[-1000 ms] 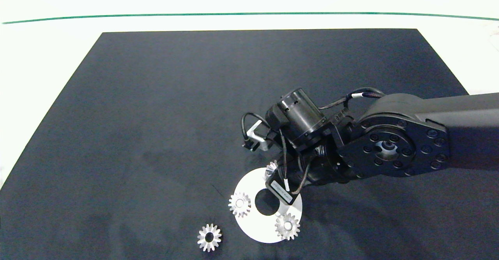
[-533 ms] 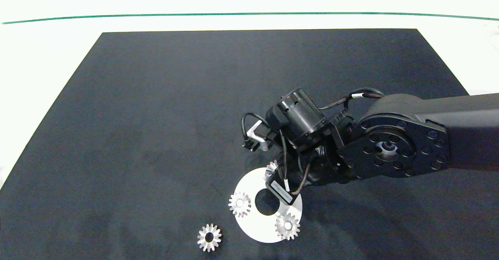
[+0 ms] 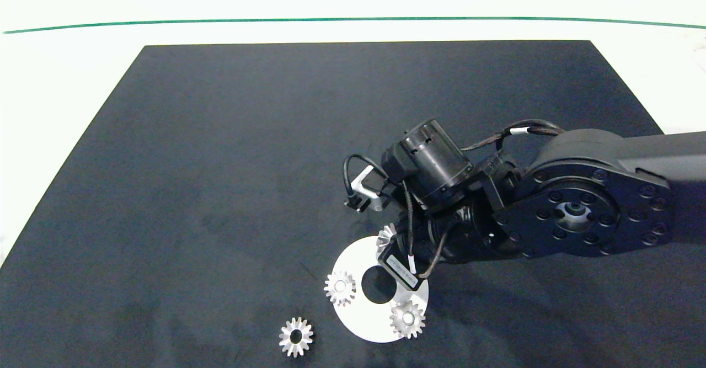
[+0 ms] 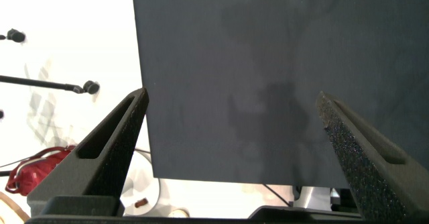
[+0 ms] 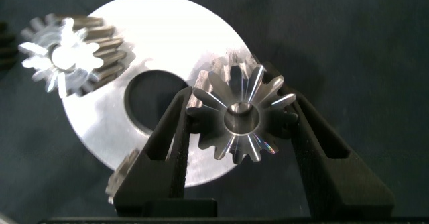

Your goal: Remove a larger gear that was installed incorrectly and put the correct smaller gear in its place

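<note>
Right gripper [image 5: 240,127]: jaws closed on the larger gear [image 5: 239,111], at the edge of the round metal plate [image 5: 164,56] | smaller gear [image 3: 296,336]: loose on black mat [image 3: 220,136], likely the spare | left gripper [image 4: 231,127]: jaws wide, holding nothing, over the mat's edge

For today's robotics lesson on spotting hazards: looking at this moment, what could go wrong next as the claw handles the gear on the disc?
1. The right claw grips the larger gear only by its pointed teeth, so it might slip or tilt.
2. The silver disc lies loose on the mat, so a lift may drag it.
3. Two gears sit close by and could be knocked.
</note>
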Robot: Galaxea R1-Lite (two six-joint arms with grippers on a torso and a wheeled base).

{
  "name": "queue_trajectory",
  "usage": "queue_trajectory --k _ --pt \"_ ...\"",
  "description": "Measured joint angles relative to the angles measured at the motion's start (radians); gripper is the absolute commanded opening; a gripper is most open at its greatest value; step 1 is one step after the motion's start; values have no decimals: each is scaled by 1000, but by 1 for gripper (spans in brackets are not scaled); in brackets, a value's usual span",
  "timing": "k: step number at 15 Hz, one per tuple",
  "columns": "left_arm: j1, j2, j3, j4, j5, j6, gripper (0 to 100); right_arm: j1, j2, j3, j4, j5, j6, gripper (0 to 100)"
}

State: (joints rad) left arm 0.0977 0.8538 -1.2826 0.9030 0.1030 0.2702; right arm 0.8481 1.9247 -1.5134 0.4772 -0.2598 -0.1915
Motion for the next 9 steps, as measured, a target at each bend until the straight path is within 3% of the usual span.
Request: queue_trajectory --k 4,9 --pt "0 0 0 0 0 0 100 9 -55 9 2 -35 -15 31" --pt "0 0 0 0 0 0 100 -9 -132 77 -9 -34 -13 31"
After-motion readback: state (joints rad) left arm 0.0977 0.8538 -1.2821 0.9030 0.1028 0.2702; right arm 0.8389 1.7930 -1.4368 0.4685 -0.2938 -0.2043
